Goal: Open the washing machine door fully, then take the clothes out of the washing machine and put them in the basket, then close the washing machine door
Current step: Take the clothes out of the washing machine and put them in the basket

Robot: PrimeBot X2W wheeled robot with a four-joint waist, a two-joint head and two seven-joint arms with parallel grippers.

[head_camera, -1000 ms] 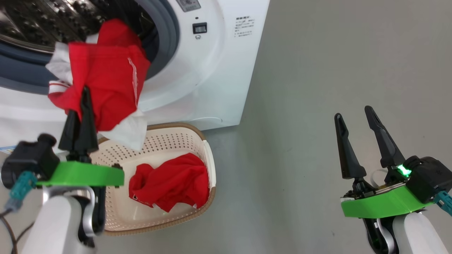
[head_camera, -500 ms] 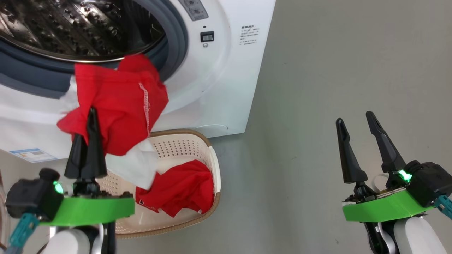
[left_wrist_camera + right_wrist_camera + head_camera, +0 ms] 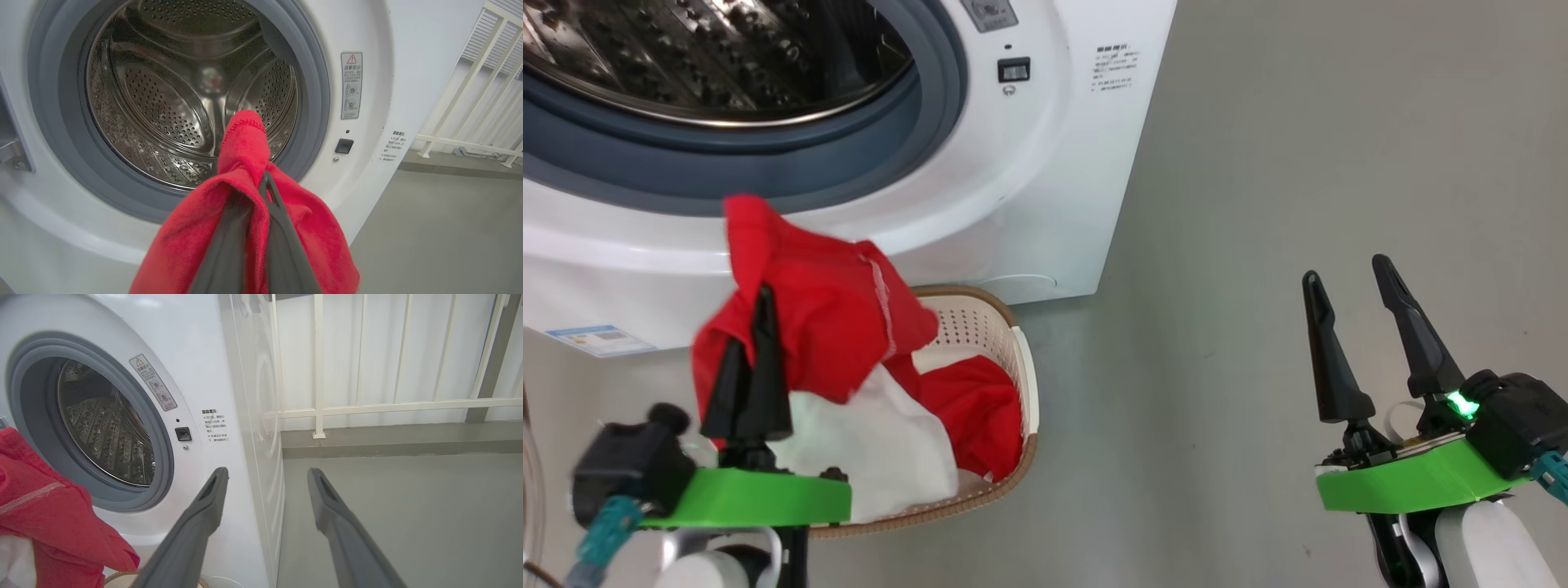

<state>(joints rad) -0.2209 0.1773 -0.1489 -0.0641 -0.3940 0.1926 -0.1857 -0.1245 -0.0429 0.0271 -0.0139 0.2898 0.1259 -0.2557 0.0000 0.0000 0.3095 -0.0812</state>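
Observation:
My left gripper (image 3: 761, 298) is shut on a red garment (image 3: 825, 327) with white fabric hanging below, held over the cream basket (image 3: 1021, 367) in front of the washing machine (image 3: 1029, 204). Another red garment (image 3: 980, 412) lies in the basket. In the left wrist view the held red garment (image 3: 245, 212) drapes over my fingers (image 3: 267, 192) before the steel drum (image 3: 171, 102), where no clothes show. My right gripper (image 3: 1343, 273) is open over the grey floor, right of the machine; its fingers (image 3: 212, 490) hold nothing. The door itself is out of view.
The basket stands on the grey floor against the machine's lower front. A blue sticker (image 3: 596, 339) is on the machine's lower left. A white railing (image 3: 367, 404) runs behind the machine. Open floor (image 3: 1258, 163) lies to the right.
My left gripper has drawn the red garment out of the drum mouth and down over the basket. The head camera has shifted too. My right gripper stays open in place.

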